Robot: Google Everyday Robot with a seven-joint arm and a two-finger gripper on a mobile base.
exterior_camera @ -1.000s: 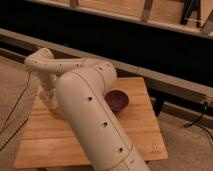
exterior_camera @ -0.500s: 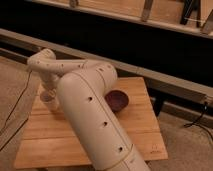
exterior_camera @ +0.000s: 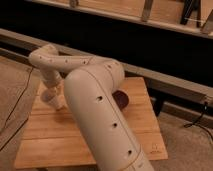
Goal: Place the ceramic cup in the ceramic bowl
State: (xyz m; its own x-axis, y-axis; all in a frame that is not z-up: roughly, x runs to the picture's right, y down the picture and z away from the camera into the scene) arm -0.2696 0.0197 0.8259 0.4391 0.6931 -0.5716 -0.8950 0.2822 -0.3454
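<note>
Camera view: one ceramic bowl (exterior_camera: 122, 99) on table (exterior_camera: 145, 125); one hand (exterior_camera: 55, 98) low over table, grip cannot tell.

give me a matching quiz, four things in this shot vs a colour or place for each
Things:
1 bowl
2 gripper
3 table
4 arm

Colour or place:
a light wood
b dark maroon, just right of the arm
c low over the table's left side
d white with dark dots, crossing the table's middle

Pairs: 1-b, 2-c, 3-a, 4-d
</note>
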